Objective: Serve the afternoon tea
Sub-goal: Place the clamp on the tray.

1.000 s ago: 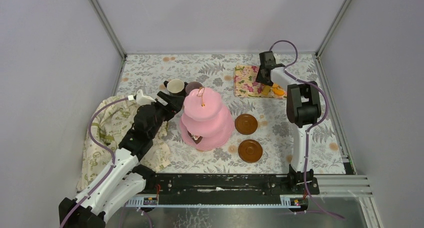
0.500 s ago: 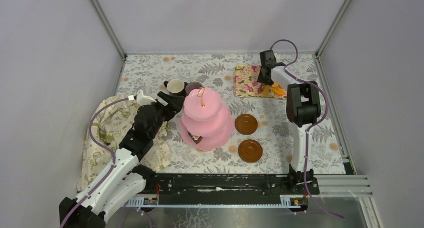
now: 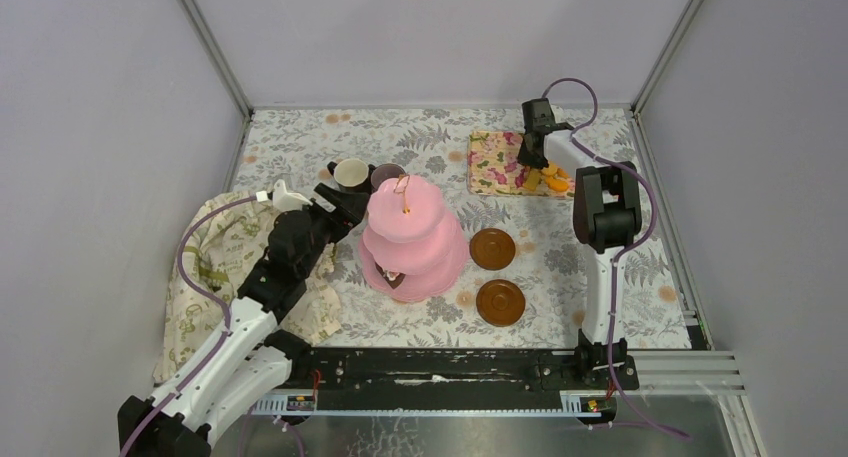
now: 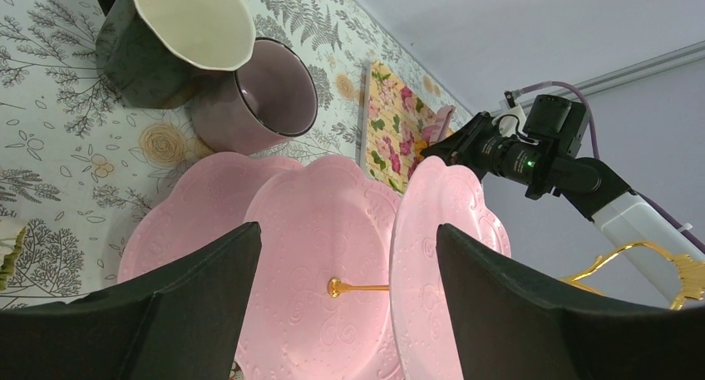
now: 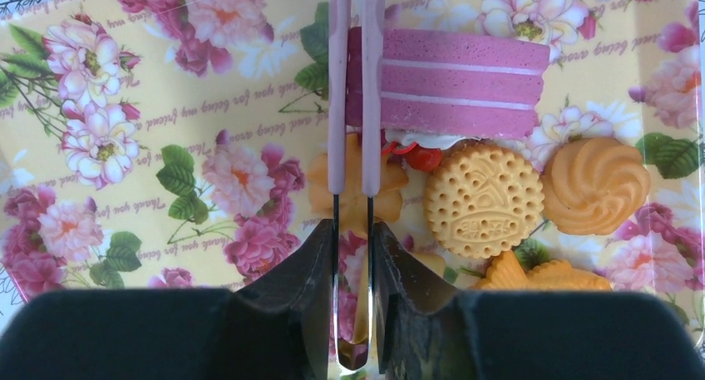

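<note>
The pink three-tier cake stand (image 3: 405, 232) with its gold loop handle (image 3: 402, 184) stands mid-table, a dark sweet (image 3: 392, 277) on its bottom tier. My left gripper (image 3: 340, 205) is open just left of it; in the left wrist view (image 4: 349, 255) the jaws stand wide apart facing the tiers (image 4: 316, 230). Two dark mugs (image 3: 351, 173) (image 3: 387, 176) stand behind the stand. Two brown saucers (image 3: 492, 248) (image 3: 500, 302) lie to its right. My right gripper (image 5: 353, 230) is shut on pink-tipped metal tongs (image 5: 352, 106), whose tips reach the left end of a pink layered cake slice (image 5: 457, 85).
The floral tray (image 5: 166, 147) at the back right holds the slice, a round biscuit (image 5: 484, 199) and orange cookies (image 5: 594, 185). A beige leaf-print cloth (image 3: 225, 267) lies under my left arm. Walls close in the table on three sides.
My right gripper has shifted a little right and towards the back over the tray with the tongs. The left arm and the stand have not moved.
</note>
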You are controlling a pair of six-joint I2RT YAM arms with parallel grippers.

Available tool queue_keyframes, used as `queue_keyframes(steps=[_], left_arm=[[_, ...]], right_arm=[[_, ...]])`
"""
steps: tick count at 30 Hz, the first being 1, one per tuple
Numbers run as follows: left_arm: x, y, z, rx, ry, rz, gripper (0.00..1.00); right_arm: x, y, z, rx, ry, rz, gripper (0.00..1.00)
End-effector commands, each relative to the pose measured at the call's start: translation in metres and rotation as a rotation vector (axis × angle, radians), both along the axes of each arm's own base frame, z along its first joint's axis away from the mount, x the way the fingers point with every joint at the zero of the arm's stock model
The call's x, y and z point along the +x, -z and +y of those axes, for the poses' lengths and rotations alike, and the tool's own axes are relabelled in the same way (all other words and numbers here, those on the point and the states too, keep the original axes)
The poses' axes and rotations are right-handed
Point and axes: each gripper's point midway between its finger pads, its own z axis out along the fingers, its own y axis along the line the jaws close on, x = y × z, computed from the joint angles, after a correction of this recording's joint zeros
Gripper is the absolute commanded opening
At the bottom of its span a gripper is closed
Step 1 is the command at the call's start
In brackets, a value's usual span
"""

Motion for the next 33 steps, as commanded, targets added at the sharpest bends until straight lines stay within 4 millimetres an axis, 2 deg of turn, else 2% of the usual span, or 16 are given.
queue_keyframes(steps=[1,6,10,15,18,21,26,33], left_arm=[[-0.001,-0.016,-0.003,-0.025,0.015,-0.056,0.85],[-0.002,-0.020,-0.003,-0.027,0.013,-0.061,0.85],[-0.002,-0.021,-0.002,-0.029,0.011,-0.063,0.84],[-0.002,-0.022,-0.003,-0.032,0.014,-0.063,0.84],[-0.002,-0.022,-0.001,-0.029,0.008,-0.063,0.84],[-0.002,-0.023,-0.001,-0.023,0.006,-0.065,0.84],[-0.001,-0.023,-0.001,-0.022,0.003,-0.066,0.85],[0.003,-0.020,-0.002,-0.013,0.005,-0.059,0.85]], right_arm=[[0.003,-0.042,0.001,0.019,-0.025,-0.072,0.06],[0.003,-0.060,0.001,0.015,-0.041,-0.101,0.00],[0.003,-0.070,0.001,0.016,-0.052,-0.119,0.00],[0.000,-0.072,-0.001,0.009,-0.048,-0.116,0.00],[0.000,-0.076,-0.008,-0.017,-0.016,-0.128,0.10],[0.002,-0.075,-0.016,-0.020,0.006,-0.115,0.16],[0.003,-0.062,-0.026,-0.008,0.023,-0.077,0.34],[0.005,-0.043,-0.035,0.009,0.035,-0.037,0.42]])
